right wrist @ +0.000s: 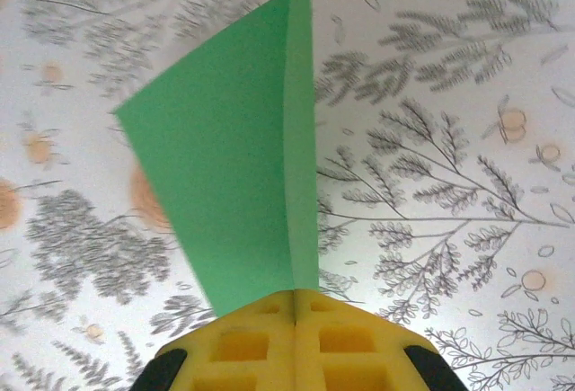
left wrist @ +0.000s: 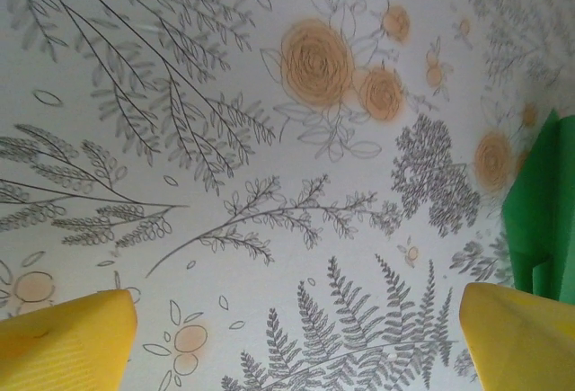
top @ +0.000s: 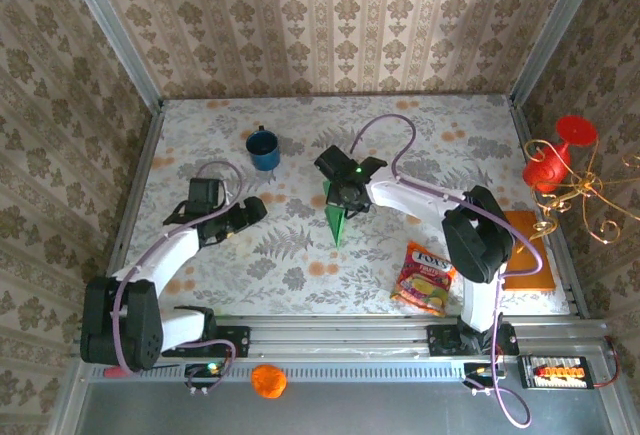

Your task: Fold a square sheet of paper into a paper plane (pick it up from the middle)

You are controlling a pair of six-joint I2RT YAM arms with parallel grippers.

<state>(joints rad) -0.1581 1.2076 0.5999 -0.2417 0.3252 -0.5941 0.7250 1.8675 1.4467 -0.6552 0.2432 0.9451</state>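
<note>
Bright-green folded paper plane [right wrist: 243,166], ridge clenched in right gripper [right wrist: 296,301] jaws, near right of round blue mug [top: 264,149], left gripper [left wrist: 296,342] jaws released

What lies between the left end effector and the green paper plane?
Nothing stands there. In the top view, bare flowered tablecloth runs from the left end effector to the paper plane.

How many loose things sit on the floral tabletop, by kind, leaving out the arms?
Blue mug: 1
Green paper plane: 1, held by the right end effector
Snack packet: 1
Orange-brown board: 1
Total: 4
Red and gold ornament at the right edge left out: unclear whether it rests on the table.
</note>
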